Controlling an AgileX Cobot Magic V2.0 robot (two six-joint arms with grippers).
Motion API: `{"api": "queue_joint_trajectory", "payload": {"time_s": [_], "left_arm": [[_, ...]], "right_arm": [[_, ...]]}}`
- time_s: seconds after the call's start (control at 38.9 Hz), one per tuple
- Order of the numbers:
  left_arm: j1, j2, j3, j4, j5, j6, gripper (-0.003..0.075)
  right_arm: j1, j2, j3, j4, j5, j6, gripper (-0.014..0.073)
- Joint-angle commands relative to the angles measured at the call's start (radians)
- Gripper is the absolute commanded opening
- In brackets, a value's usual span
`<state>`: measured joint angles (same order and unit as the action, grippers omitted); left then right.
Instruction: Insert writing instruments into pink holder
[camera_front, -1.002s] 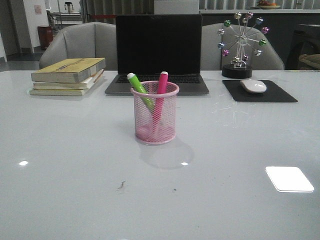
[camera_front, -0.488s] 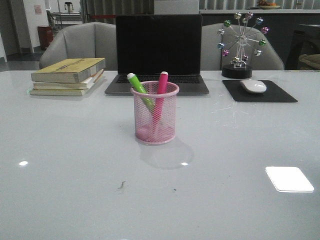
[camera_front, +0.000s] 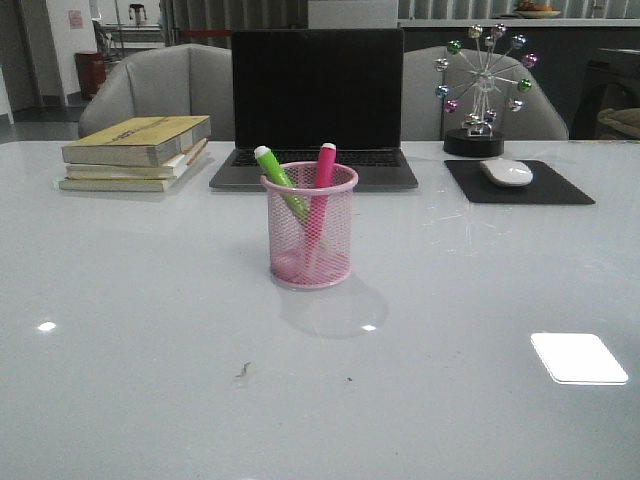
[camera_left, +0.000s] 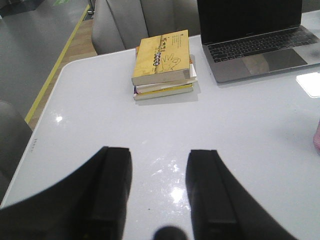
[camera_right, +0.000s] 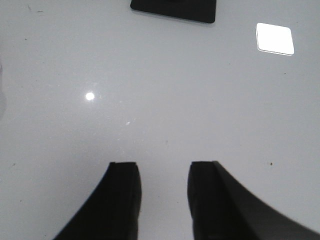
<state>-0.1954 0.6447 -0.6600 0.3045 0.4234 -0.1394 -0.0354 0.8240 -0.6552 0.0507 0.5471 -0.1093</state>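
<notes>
Pink holder (camera_front: 310, 226): upright at table (camera_front: 150, 330) centre, containing green marker (camera_front: 278, 180) leaning toward 11 o'clock and pink marker (camera_front: 322, 178) toward 1 o'clock. Left gripper (camera_left: 159, 192): jaws apart, empty. Right gripper (camera_right: 164, 197): jaws apart, empty. Laptop (camera_front: 317, 105) at 12 o'clock behind holder.

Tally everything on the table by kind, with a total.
Markers: 2, green and pink
Holder: 1
Books: 3
Laptop: 1
Mouse: 1
Mouse pad: 1
Ferris-wheel ornament: 1
Total: 10
</notes>
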Motion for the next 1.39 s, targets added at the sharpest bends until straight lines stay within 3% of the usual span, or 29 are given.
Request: {"api": "queue_joint_trajectory", "payload": {"time_s": [0.0, 0.26, 1.36], "left_arm": [[0.002, 0.002, -0.028, 0.018, -0.075, -0.036, 0.0333], [0.002, 0.013, -0.028, 0.016, -0.153, -0.118, 0.0333], [0.002, 0.015, -0.028, 0.01, -0.149, -0.118, 0.0333]], "right_arm": [[0.004, -0.01, -0.027, 0.004, -0.068, -0.007, 0.029], [0.004, -0.01, -0.027, 0.004, -0.068, -0.007, 0.0017], [0.004, -0.008, -0.027, 0.004, -0.036, -0.007, 0.0022]]}}
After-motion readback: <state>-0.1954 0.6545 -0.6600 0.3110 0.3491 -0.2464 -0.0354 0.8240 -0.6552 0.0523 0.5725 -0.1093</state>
